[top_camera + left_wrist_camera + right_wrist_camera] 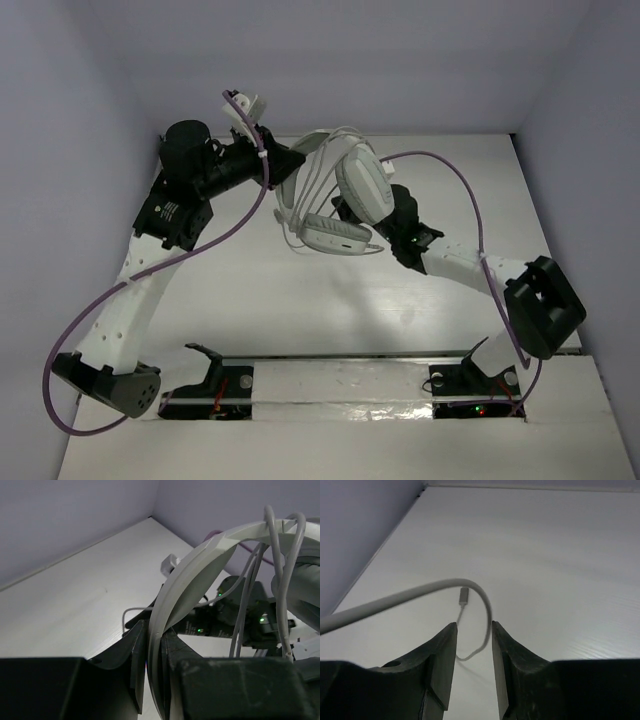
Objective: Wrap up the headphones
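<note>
overhead looks down; close wrist views share the table (300, 300).

I see both arms built alike: white moulded links between black joint housings. On the left arm (140, 300), a row of small dark screw holes dots the white link farthest back from the left pincer (295, 160). A black housing nearer the pincer carries a label (165, 212) with white print. A thin purple cable (225, 228) trails along each arm to the rear of its pincer, and on the left a white strap ties it there. The right arm (465, 265) has a blocky black elbow (543, 305). The right pincer (474, 626) has matte black, tapered fingers (440, 660), one with a round hole behind its tip.
</note>
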Motion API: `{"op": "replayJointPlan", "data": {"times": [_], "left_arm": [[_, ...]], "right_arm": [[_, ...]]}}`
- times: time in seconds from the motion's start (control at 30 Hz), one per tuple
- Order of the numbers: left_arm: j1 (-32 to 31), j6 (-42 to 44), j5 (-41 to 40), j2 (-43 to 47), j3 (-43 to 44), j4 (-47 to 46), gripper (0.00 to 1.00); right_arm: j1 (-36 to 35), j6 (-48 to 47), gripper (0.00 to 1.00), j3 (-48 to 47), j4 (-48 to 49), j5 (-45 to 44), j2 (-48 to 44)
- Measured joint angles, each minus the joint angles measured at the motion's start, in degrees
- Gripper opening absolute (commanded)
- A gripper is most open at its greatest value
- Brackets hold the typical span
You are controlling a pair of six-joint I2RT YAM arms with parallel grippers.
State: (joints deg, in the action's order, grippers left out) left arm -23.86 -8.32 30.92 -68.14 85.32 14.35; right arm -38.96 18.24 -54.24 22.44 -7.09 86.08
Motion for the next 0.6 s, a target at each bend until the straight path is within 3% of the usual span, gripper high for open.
{"op": "replayJointPlan", "data": {"times": [0.23, 0.6], "left_arm": [[0.0, -3.4, 2.3, -0.6, 1.9, -1.2, 0.0], [0.0, -9.8, -1.6, -1.0, 3.5, -4.4, 0.0]], "right_arm": [[1.6, 4.0, 0.46, 0.0, 10.2, 5.9, 7.3], [1.8, 11.0, 0.42, -0.2, 21.3, 17.0, 15.8]]}}
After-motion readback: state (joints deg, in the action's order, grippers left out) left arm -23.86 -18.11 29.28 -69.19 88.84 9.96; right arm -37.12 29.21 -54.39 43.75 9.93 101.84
